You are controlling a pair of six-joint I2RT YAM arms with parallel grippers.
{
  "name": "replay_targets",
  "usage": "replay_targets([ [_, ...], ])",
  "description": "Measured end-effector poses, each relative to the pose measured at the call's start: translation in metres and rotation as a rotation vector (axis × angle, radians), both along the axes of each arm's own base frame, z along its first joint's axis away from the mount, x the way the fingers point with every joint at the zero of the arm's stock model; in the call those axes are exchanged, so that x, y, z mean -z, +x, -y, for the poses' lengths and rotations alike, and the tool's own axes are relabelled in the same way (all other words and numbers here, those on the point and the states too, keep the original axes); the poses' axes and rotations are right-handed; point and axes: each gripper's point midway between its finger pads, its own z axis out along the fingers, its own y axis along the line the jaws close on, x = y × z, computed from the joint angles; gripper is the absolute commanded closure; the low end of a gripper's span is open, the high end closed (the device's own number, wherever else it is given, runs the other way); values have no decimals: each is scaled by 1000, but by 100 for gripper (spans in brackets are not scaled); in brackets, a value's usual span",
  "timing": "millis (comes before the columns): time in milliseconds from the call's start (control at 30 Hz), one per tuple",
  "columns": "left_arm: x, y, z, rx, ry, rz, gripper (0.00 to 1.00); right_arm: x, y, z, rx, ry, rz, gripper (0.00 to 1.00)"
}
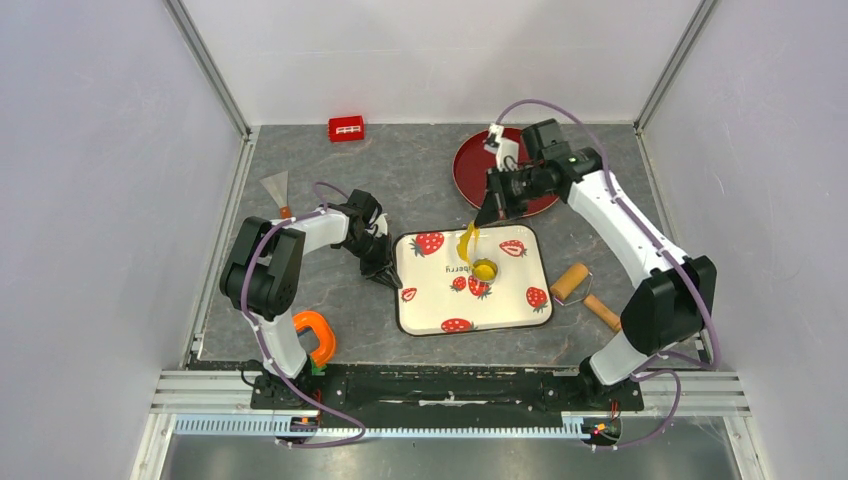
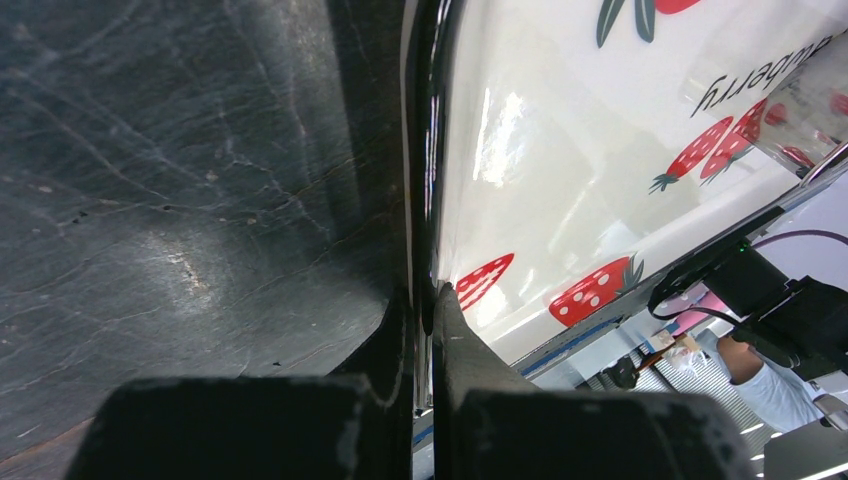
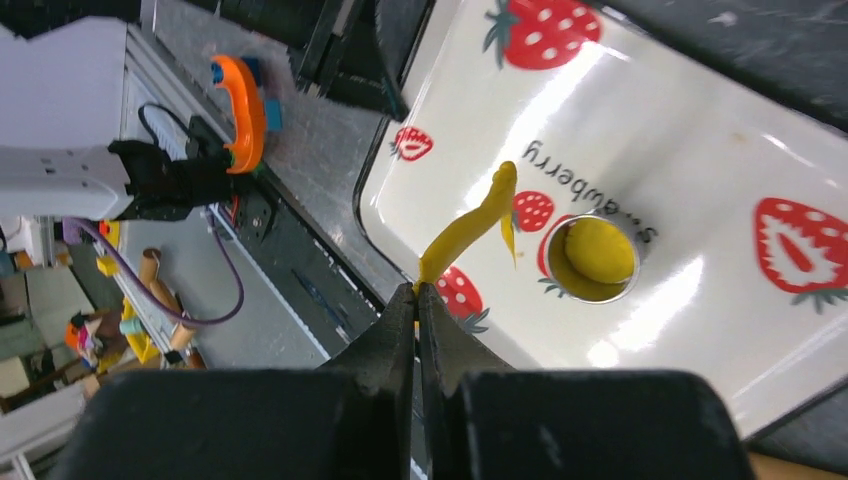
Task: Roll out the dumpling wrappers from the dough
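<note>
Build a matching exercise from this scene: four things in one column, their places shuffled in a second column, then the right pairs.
Things
1. dough strip
2. round cutter
3. wooden roller
4. red plate

Places
A. lying on the table, right of the tray
B. on the far right part of the table
C. standing on the tray, a dough disc inside it
D. pinched in the shut right tool, dangling over the tray

Pairs: 1-D, 2-C, 3-A, 4-B
</note>
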Motion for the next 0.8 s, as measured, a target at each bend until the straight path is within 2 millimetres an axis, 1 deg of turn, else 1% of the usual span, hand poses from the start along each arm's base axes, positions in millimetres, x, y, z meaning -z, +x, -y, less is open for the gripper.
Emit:
replay_targets([
  [100, 0, 0, 0, 0, 0, 0, 98, -5, 17, 18, 62, 4, 16, 97],
  [267, 0, 0, 0, 1, 0, 1, 98, -2, 41, 56, 185, -20, 22, 96],
  [333, 0, 0, 0, 1, 0, 1, 98, 0, 48, 66, 222, -27, 26, 96],
  [400, 0, 0, 0, 1, 0, 1, 98, 11, 54, 74, 255, -39, 32, 96],
  [500, 0, 0, 0, 2, 1, 1, 98, 42, 49, 82, 278, -74, -15, 96],
  [667, 0, 0, 0, 2, 1, 1, 98, 107, 28, 91, 281, -150, -125, 95],
  [700, 0, 0, 0, 2, 1, 1, 98, 123, 23, 96, 283, -181, -146, 94],
  [767, 0, 0, 0, 3, 1, 1, 98, 146, 14, 105, 288, -242, -180, 92],
  [800, 0, 0, 0, 2, 1, 1, 98, 155, 12, 110, 290, -271, -187, 91],
])
